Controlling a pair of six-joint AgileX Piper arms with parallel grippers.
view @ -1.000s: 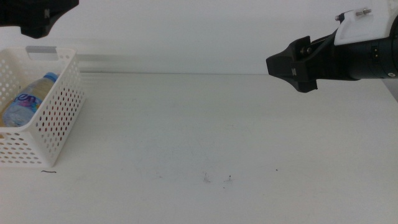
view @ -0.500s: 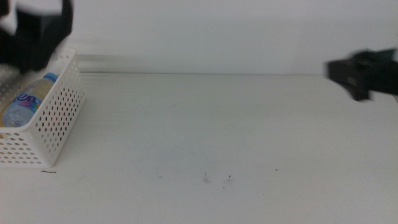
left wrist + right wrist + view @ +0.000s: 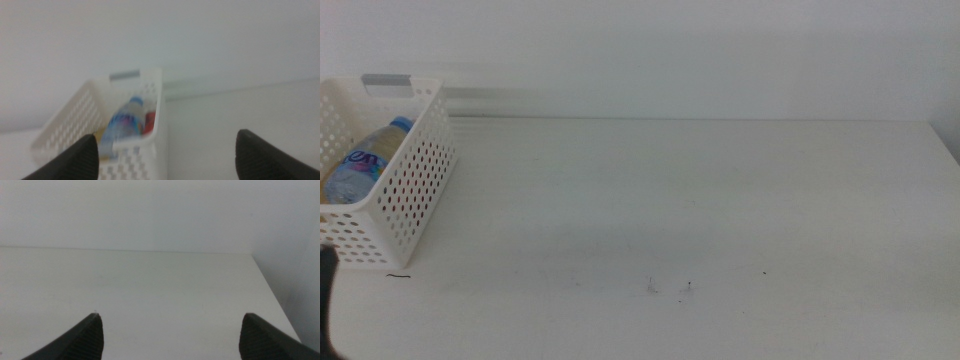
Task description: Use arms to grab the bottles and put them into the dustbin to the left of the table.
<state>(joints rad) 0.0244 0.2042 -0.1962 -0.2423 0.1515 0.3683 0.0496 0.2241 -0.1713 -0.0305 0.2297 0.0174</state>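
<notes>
The white perforated dustbin stands at the table's left edge. Inside it lies a clear blue-capped water bottle. The left wrist view shows the dustbin from the front, holding the water bottle and a red can beside it. My left gripper is open and empty, back from the dustbin; in the middle view only a dark blur of it shows at the lower left edge. My right gripper is open and empty over bare table, and it is out of the middle view.
The white table carries only a few small dark specks near its front. Its right edge shows in the right wrist view, with a white wall behind.
Both arms have pulled out of the middle view: the left from above the dustbin down to the lower left edge, the right off the right side. The bottle in the dustbin has not moved.
</notes>
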